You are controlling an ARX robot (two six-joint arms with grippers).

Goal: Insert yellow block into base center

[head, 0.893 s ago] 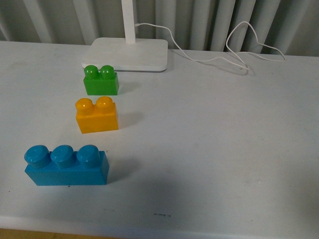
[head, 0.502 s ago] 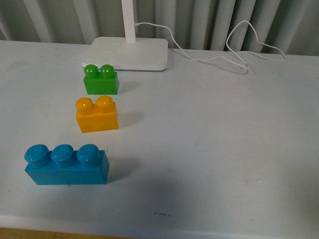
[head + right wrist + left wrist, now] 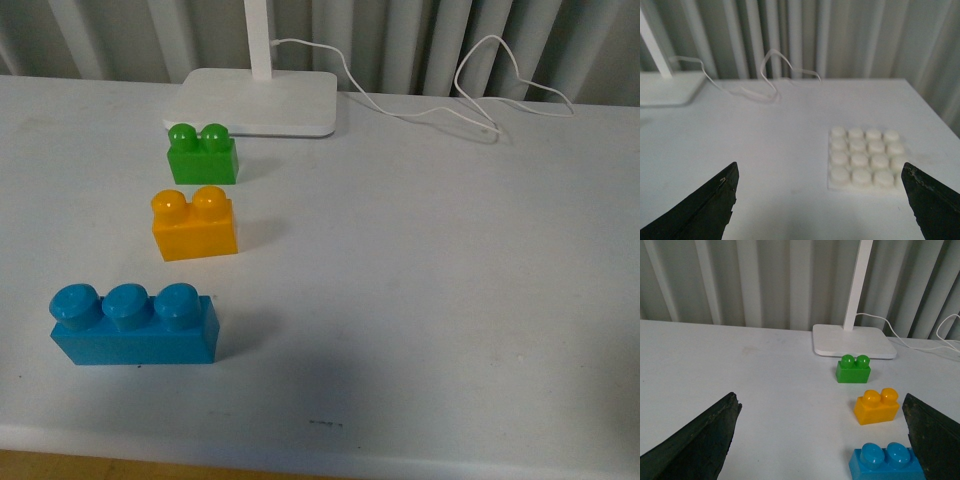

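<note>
**Yellow block stands on the table, both pincers spread and empty**

Nearest in the front view, a blue three-stud brick (image 3: 133, 325) sits on the white table (image 3: 430, 280). Behind it, apart from it, stands the yellow block (image 3: 195, 228), upright with its two studs on top and nothing touching it. Farther back is a green two-stud brick (image 3: 203, 156), just in front of the flat white lamp foot (image 3: 255, 103). From the lamp a thin white cable (image 3: 480, 85) loops across the far side of the table, before a grey ribbed wall.

The left gripper (image 3: 819, 402) has its dark fingers (image 3: 705, 437) wide apart, holding nothing (the three bricks lie ahead of it, between the fingers' lines). The right gripper (image 3: 819, 170) is likewise spread and empty. Ahead of it the base (image 3: 865, 157) lies flat on the table, its 4 x 4 grid of studs bare.
</note>
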